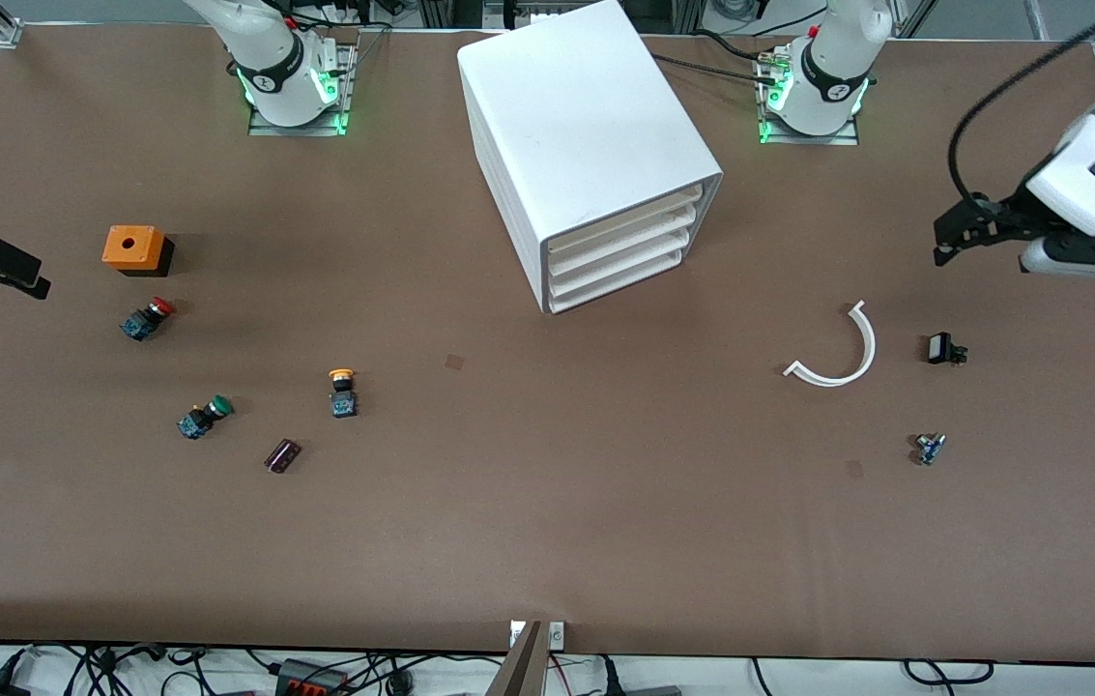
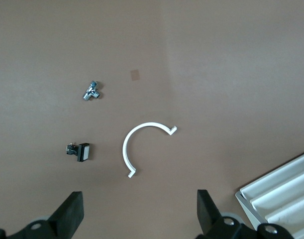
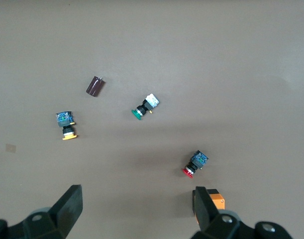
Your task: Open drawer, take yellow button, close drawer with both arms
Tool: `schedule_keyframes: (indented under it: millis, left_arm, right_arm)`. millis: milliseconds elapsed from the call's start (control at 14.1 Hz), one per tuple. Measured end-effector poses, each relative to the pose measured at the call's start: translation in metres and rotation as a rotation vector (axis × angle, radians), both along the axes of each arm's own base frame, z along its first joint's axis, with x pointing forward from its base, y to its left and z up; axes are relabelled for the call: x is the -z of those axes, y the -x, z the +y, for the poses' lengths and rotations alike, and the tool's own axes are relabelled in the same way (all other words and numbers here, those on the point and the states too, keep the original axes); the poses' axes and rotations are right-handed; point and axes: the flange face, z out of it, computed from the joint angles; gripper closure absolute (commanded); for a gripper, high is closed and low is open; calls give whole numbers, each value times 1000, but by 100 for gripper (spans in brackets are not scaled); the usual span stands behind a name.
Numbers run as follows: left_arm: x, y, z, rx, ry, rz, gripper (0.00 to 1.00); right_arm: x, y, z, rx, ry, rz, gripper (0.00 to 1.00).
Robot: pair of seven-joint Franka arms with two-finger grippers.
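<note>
The white cabinet (image 1: 586, 135) stands at the table's middle with all its drawers shut; the drawer (image 1: 624, 218) is the uppermost one. The button (image 1: 343, 391), with a yellow-orange cap, black neck and blue base, lies on the table toward the right arm's end, nearer the front camera than the cabinet; it also shows as the button (image 3: 67, 127) in the right wrist view. My right gripper (image 1: 30, 280) hangs open and empty over the table's edge at the right arm's end. At the left arm's end, my left gripper (image 1: 948, 242) is open too, nothing in it.
An orange box (image 1: 133, 248), a red-capped button (image 1: 148, 317), a green-capped button (image 1: 205, 416) and a dark cylinder (image 1: 282, 454) lie around the yellow one. Toward the left arm's end lie a white arc piece (image 1: 842, 353), a small black part (image 1: 943, 349) and a small metal part (image 1: 929, 449).
</note>
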Motion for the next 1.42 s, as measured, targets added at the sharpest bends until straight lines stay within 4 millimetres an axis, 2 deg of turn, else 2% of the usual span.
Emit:
schedule_keyframes:
  millis: [354,566,708,1416]
  left_arm:
    - [4,2,8,36,0,14,0]
    - [4,3,1,57,-1,15,0]
    - [3,4,-6,71,-1,16,0]
    - [7,1,-11,79,-1,14,0]
  right_arm:
    - [-7,20,0,-3,-2,-3,0]
    - [-8,25,1,-6,-4,19,0]
    - [-8,25,1,-6,-4,23,0]
    - [-7,27,0,-5,-5,34,0]
